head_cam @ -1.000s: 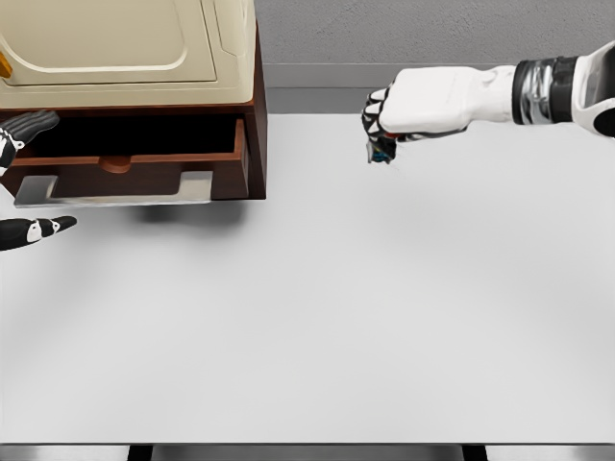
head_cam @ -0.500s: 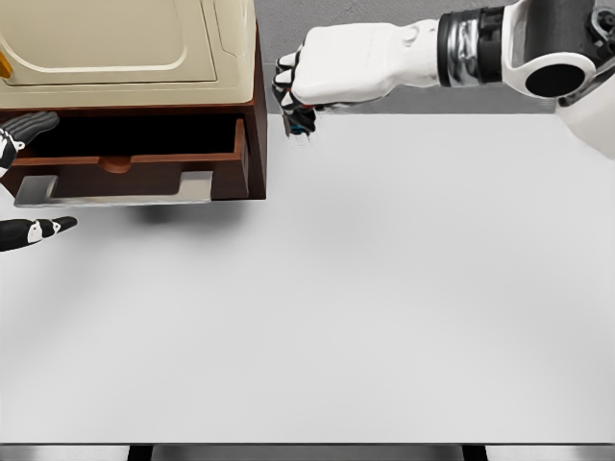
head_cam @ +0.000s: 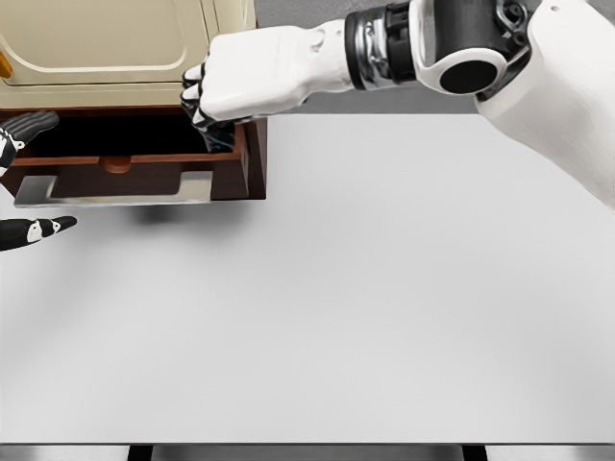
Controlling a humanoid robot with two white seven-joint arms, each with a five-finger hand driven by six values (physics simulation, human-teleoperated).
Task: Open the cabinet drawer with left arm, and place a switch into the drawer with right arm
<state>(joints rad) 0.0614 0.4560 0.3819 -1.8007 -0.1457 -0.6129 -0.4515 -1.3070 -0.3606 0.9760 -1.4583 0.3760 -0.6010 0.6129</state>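
The brown cabinet drawer [head_cam: 125,163] stands pulled open, with a grey metal handle [head_cam: 115,189] on its front. My right hand [head_cam: 213,120] has reached over the drawer's right end and hangs just above its opening. It is shut on the switch [head_cam: 219,141], a small dark and blue part that barely shows under the curled fingers. My left hand [head_cam: 38,178] sits at the picture's left edge beside the handle's left end. Its fingers are spread above and below the drawer front and hold nothing.
A cream appliance [head_cam: 115,48] rests on top of the cabinet, directly above the drawer opening. The cabinet's right side wall [head_cam: 258,144] stands next to my right hand. The white table [head_cam: 384,288] stretches to the right and front.
My right arm has swept left with the switch, from above the table past the cabinet's right side to over the open drawer. The left hand and drawer have not moved.
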